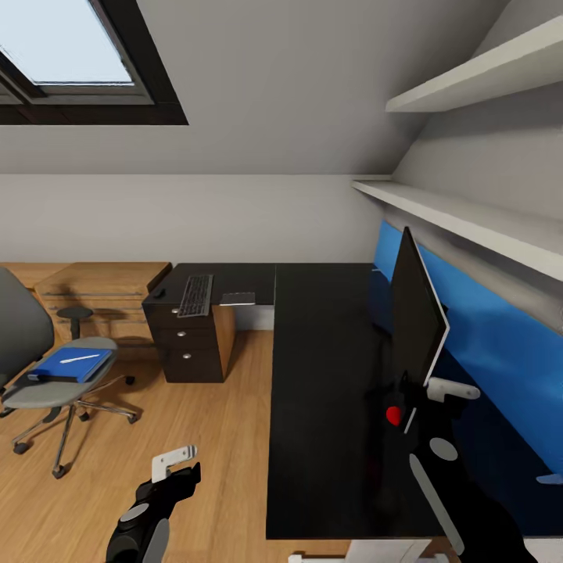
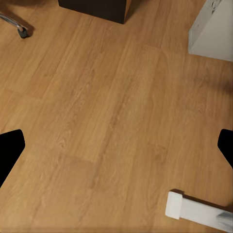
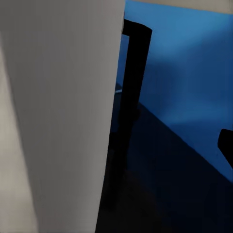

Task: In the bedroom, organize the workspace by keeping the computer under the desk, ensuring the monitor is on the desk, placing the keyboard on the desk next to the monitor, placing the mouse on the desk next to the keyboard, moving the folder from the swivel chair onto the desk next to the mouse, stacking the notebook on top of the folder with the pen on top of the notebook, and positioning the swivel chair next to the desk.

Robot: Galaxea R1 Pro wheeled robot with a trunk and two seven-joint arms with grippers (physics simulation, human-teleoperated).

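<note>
Lighting: you get even, soft daylight from the dark-framed skylight (image 1: 66, 43), which shows pale and washed out, leaving the sloped grey walls evenly lit and the light wood plank floor (image 1: 211, 438) warm with faint, diffuse shadows under the grey swivel chair (image 1: 55, 367). Surfaces: the glossy black desk top (image 1: 328, 391) gives you a dull blue reflection of the bright blue back panel (image 1: 485, 352), without hard glare. Quality: your head view is sharp but stretched towards its edges, while the right wrist view is dim and soft, its silvery-white monitor back (image 3: 58, 107) a blurred close-up.
</note>
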